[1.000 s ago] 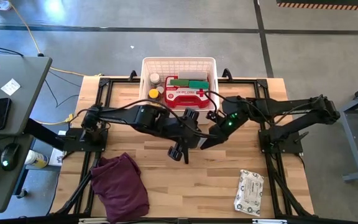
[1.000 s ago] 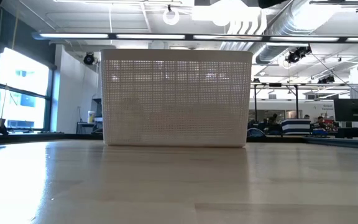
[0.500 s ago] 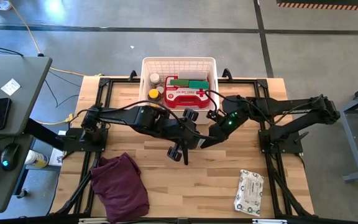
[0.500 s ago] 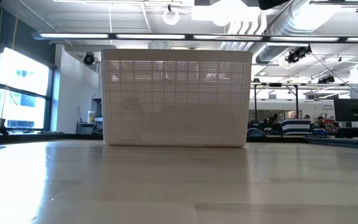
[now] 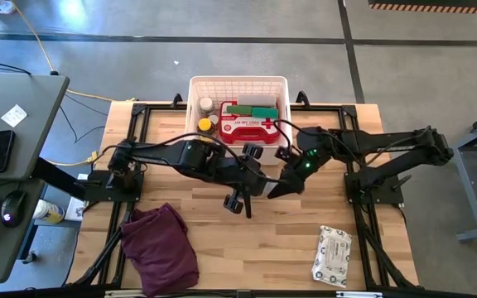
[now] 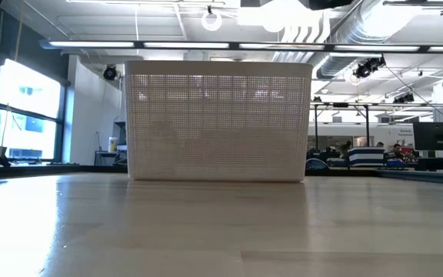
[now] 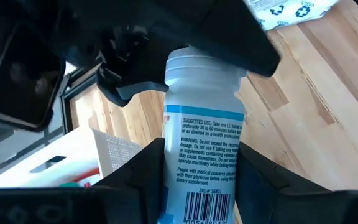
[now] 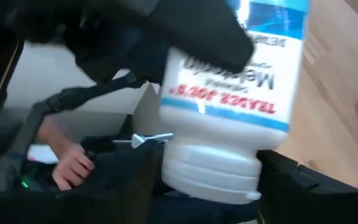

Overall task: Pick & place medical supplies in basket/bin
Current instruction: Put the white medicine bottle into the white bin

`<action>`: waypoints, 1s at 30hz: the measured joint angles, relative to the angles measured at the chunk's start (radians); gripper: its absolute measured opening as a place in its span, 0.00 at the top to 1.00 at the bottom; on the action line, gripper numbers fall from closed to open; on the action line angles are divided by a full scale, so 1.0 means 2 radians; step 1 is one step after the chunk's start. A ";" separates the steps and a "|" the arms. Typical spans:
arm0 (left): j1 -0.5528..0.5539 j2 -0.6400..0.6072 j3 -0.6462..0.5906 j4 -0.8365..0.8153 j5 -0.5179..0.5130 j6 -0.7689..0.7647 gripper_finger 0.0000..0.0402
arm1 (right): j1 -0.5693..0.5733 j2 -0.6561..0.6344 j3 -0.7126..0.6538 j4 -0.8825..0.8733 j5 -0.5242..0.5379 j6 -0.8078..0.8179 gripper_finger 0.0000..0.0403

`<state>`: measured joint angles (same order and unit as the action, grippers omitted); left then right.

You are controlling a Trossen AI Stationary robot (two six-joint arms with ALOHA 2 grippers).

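The left pincer (image 7: 197,186) is clamped on a white plastic bottle with a blue label (image 7: 207,149). The right pincer (image 8: 210,180) sits around its cap, fingers apart. The white plastic grid basket (image 5: 238,83) is just beyond them.

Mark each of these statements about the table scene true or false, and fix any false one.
1. A white bottle with a blue-edged label sits between the left gripper fingers. True.
2. The red first-aid case lies on the bare table. False: it is inside the white basket.
3. The white wipes pack is already in the basket. False: it lies on the table near the right front corner.
4. The right gripper is at the bottle's cap end. True.
5. The purple cloth covers the basket. False: it lies on the table at the front left.
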<state>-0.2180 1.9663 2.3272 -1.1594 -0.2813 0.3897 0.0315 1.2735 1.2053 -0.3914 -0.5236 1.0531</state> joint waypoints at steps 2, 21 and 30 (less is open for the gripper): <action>0.001 -0.001 0.000 0.000 -0.002 -0.012 0.53 | 0.000 -0.003 0.000 0.003 0.000 -0.032 0.41; 0.059 -0.090 0.002 0.105 0.081 -0.203 0.54 | 0.012 -0.111 0.001 0.152 0.264 -0.389 0.38; 0.087 -0.099 0.001 0.226 0.100 -0.269 0.53 | 0.017 -0.110 0.002 0.278 0.336 -0.487 0.38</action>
<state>-0.0441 1.7679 2.3298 -0.7073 -0.0821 -0.1481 0.0654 1.0542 1.2083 0.1639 0.1490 0.0791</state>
